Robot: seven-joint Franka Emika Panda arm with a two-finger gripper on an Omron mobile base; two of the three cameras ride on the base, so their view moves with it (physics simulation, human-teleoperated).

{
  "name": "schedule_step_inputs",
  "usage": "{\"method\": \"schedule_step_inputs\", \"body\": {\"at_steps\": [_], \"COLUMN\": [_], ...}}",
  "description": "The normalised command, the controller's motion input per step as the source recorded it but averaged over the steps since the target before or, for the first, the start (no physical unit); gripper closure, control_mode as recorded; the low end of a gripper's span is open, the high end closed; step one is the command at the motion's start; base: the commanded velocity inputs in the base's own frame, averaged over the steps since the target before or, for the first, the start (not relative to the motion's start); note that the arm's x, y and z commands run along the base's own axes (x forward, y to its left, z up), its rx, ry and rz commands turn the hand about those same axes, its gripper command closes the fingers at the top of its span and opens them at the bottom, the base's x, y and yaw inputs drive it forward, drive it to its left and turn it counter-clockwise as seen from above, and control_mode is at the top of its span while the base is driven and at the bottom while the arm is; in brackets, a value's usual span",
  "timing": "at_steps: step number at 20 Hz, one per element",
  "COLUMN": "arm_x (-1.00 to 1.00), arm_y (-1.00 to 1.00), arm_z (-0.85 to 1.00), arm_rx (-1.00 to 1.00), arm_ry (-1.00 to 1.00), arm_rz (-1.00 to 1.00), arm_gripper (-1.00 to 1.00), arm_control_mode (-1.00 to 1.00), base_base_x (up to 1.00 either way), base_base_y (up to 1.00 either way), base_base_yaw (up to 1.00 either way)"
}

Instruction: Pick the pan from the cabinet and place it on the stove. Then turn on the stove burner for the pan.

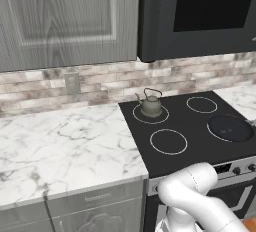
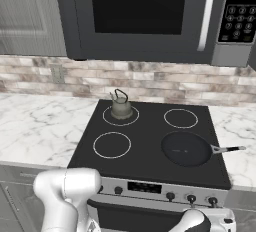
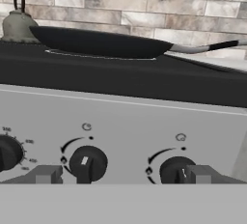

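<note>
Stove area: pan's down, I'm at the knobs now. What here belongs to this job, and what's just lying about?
Job:
- pan, on the front right burner
- stove
- knobs
- claw, open before the knobs

Lying about:
- cabinet
- kettle, on the back left burner
- microwave
- marble counter

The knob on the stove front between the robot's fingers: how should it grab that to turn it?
Grip the round black knob across its sides, straight from the front. It sticks out of the silver panel, and the open end effector already faces it, one fingertip to its left.
</note>
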Motion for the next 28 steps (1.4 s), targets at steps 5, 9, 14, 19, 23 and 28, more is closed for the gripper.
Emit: {"method": "schedule_step_inputs", "body": {"at_steps": [5,9,14,19,23,28], "arm_x": [0.00,0.00,0.00,0.00,0.00,0.00], "arm_y": [-0.03,-0.12,-0.11,-0.07,0.00,0.00], "arm_z": [0.00,0.00,0.00,0.00,0.00,0.00], "arm_rx": [0.00,0.00,0.00,0.00,0.00,0.00], "arm_ry": [0.00,-0.02,-0.01,0.00,0.00,-0.01], "arm_rz": [0.00,0.00,0.00,0.00,0.00,0.00], "arm_gripper": [-1.00,-1.00,-1.00,-1.00,-1.00,-1.00], "arm_control_mode": [-1.00,-1.00,-1.00,-1.00,-1.00,-1.00], "base_base_x": [0.00,0.00,0.00,0.00,0.00,0.00], "base_base_y": [0.00,0.00,0.00,0.00,0.00,0.00], "base_base_yaw": [0.00,0.00,0.00,0.00,0.00,0.00]}}
